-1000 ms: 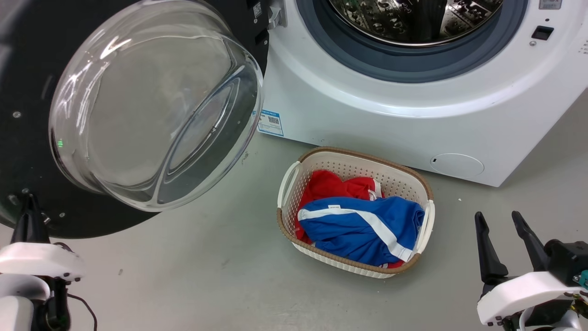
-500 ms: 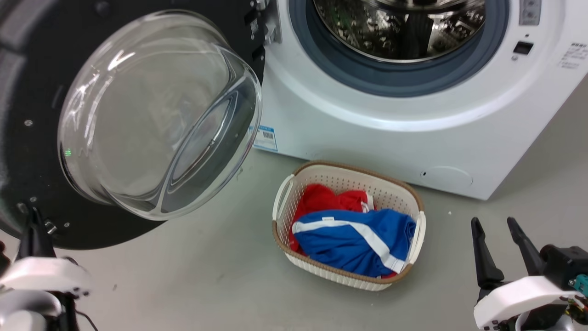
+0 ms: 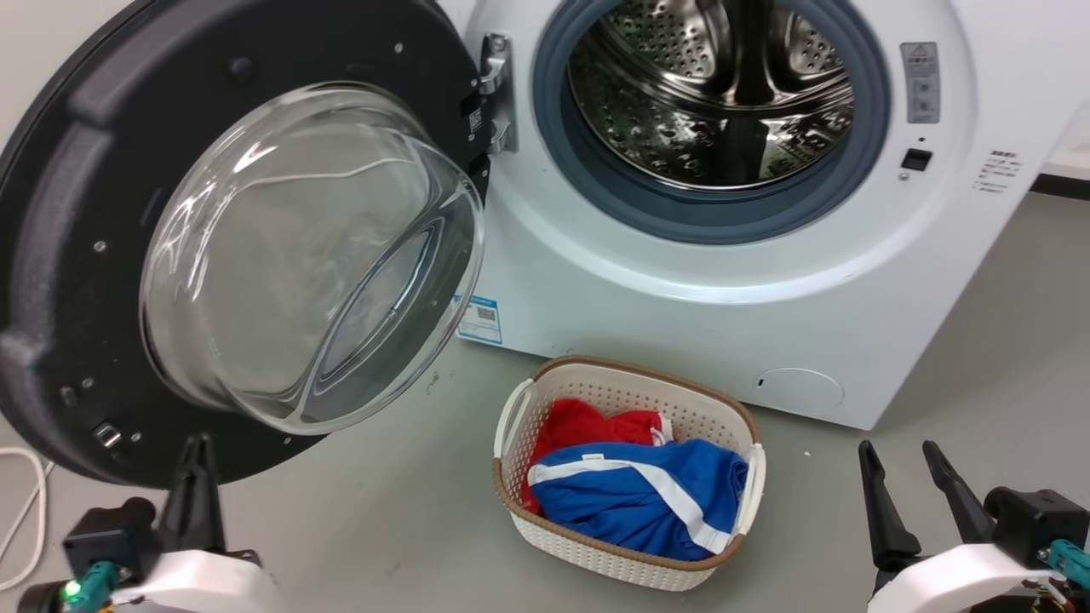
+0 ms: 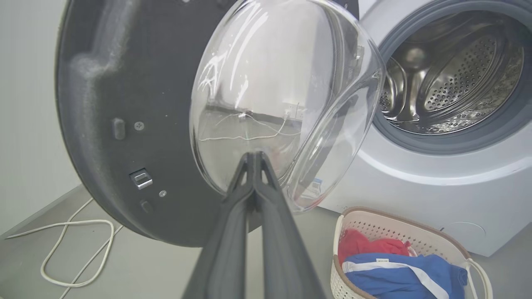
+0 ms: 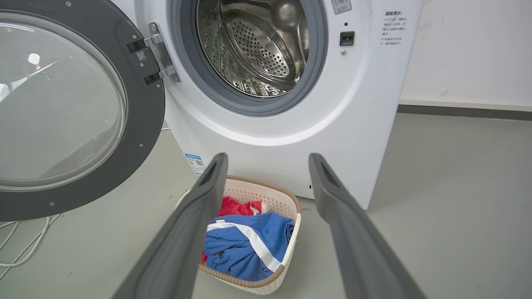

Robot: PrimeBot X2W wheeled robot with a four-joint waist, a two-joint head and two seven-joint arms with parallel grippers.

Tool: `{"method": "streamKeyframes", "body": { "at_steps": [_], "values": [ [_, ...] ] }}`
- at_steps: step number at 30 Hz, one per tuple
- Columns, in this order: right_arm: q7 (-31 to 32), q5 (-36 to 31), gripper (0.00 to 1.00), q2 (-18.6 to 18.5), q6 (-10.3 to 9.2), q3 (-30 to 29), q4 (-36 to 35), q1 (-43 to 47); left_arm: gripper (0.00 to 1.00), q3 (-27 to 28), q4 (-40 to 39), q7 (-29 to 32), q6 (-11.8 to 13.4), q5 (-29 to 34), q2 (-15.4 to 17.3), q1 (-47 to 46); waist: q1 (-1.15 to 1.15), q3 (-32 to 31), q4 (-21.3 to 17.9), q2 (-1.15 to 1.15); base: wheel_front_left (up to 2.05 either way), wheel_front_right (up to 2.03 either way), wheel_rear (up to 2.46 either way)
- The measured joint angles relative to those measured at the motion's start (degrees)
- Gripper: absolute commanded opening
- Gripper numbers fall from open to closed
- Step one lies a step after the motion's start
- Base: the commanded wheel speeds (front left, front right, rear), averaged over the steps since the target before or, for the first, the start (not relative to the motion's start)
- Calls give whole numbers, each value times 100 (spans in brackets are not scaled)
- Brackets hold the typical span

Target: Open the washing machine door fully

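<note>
- Most looks done: the washing machine door (image 3: 77,255) stands wide, left of the washing machine (image 3: 681,281); little swing seems left.
- My left gripper (image 4: 253,154) is pinched together, empty; right gripper (image 5: 268,158) spread apart.

Light was bright and even, from overhead, and shadows barely showed on the floor (image 3: 409,511). White glare streaked the glass of the washing machine door (image 3: 298,255), and the drum (image 3: 707,102) glittered. Both wrist views bowed at the edges. The right gripper (image 5: 267,158) showed its fingers (image 5: 178,249) soft and out of focus.
</note>
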Motion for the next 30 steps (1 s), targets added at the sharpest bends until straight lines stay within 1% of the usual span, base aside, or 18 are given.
{"method": "streamKeyframes", "body": {
  "at_steps": [5, 7, 8, 9, 10, 11, 12, 13, 22, 30],
  "values": [
    [-19, -9, 100, -1, 0, 31, -21, 11, 0, -339, -388, 296, 7, 121, -23, 55, 0, -94, -197, 0, 0, 0, 0],
    [-32, -9, 100, 0, 0, 47, -38, 18, 0, -512, -431, 413, -43, 166, -58, 38, 0, -126, -296, 0, 0, 0, 0],
    [-31, -16, 100, -1, 0, 55, -49, 19, 12, -603, -432, 475, -83, 182, -80, 14, 0, -142, -350, 0, 0, 0, 0],
    [-31, -26, 100, -1, 0, 60, -64, 20, 27, -676, -416, 522, -118, 188, -101, -30, 0, -156, -406, 0, 0, 0, 0],
    [-30, -40, 100, 0, 0, 68, -78, 19, 45, -737, -400, 531, -141, 211, -113, -84, 0, -168, -464, 0, 0, 0, 0],
    [-20, -55, 100, -1, 0, 80, -88, 18, 65, -789, -369, 573, -168, 235, -118, -148, 0, -180, -527, 0, 0, 0, 0],
    [-8, -71, 100, 0, 0, 91, -98, 17, 93, -840, -349, 577, -188, 245, -136, -202, 0, -190, -591, 0, 0, 0, 0],
    [-4, -105, 100, 0, 0, 94, -113, 15, 100, -887, -318, 580, -197, 256, -159, -252, 0, -200, -660, 0, 0, 0, 0],
    [104, -305, 100, -1, 0, 304, -174, -20, 100, -1028, 58, 457, -156, 394, -270, -432, 0, -263, -1312, 0, 0, 0, 0],
    [188, -383, 100, -1, 0, 366, -242, -36, 100, -1046, 300, 296, -109, 377, -367, -431, 0, -300, -1737, 0, 0, 0, 0]
  ]
}}
